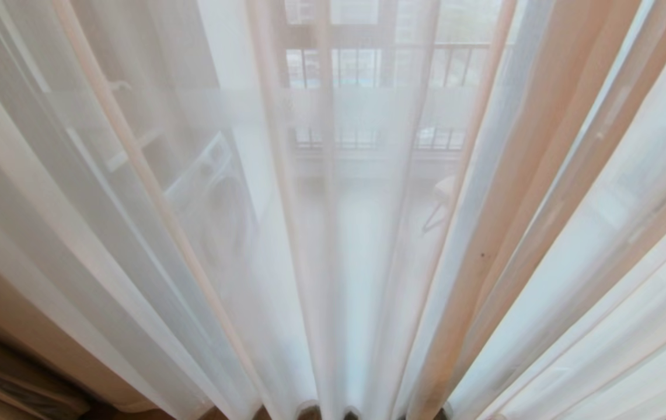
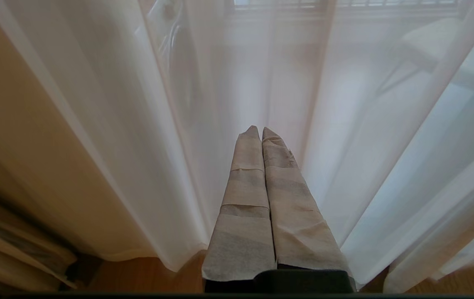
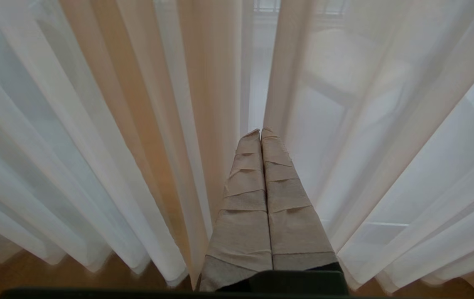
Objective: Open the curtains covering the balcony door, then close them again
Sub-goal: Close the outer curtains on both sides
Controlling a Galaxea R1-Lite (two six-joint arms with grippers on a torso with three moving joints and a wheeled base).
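Curtains (image 1: 368, 233): white see-through layer hangs drawn across the whole opening, pleats running down to the wooden floor (image 2: 145, 274). No gap between panels that I can make out from the head view. A thicker beige layer (image 2: 16, 137) is bunched at the left edge of the opening, with folds of it low by the floor.

Balcony door: not seen directly; it sits behind the sheer cloth. Through the fabric only a black railing (image 1: 461, 58), a washing machine (image 1: 216, 192) on the left side and a chair-like shape on the right are faintly visible.

Left end effector (image 2: 257, 131): tape-wrapped fingers pressed together, nothing between them, tips just short of the sheer folds; contact cannot be told.

Right end effector (image 3: 260, 132): same, fingers together and empty, pointing at a seam between two pleats where a slim bright strip shows.

Judgement on progress: nothing of the task appears done. Sheers cover the door, no cloth gripped by either arm. Opening is all still ahead, then the closing after it. Likely first need: fingers must spread before taking any fabric.
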